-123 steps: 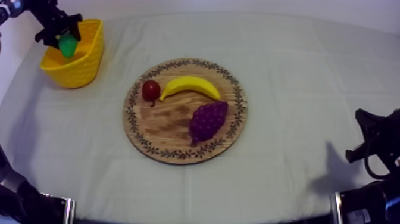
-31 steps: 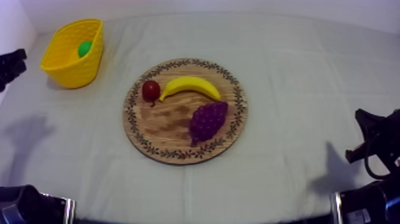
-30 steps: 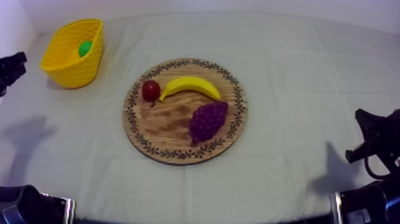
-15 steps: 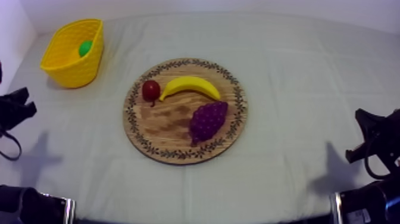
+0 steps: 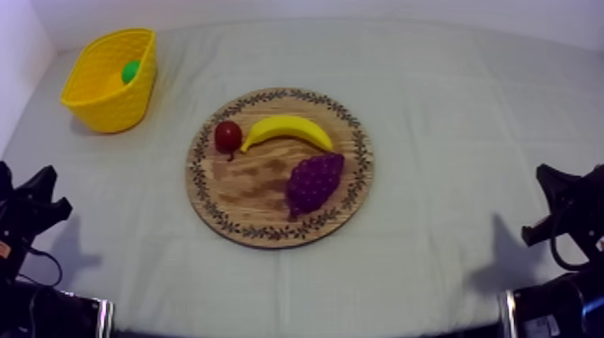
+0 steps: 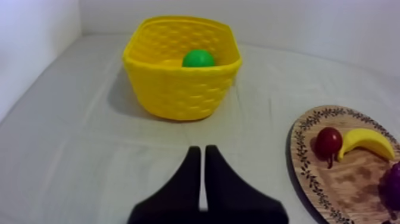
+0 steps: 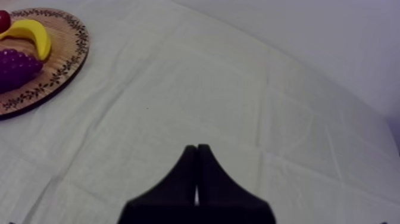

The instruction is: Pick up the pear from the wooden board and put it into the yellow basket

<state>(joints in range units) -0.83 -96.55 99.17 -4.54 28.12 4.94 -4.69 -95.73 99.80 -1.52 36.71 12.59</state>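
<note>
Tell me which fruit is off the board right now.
The green pear: it sits inside the yellow basket, while the banana, the bunch of grapes and the small red fruit all lie on the wooden board.

I am looking down on the surface (image 5: 467,99), which is carrying a grey-white cloth (image 5: 422,270) across its whole top. The cloth is showing faint straight fold lines (image 7: 263,149) that are crossing one another at right angles. A white back wall (image 5: 359,7) is running along the far edge of the surface. A white side wall (image 5: 13,63) is standing along its left edge, and the two walls are meeting at the far left corner. Soft, even light is falling on the cloth, and both walls are appearing plain.
</note>
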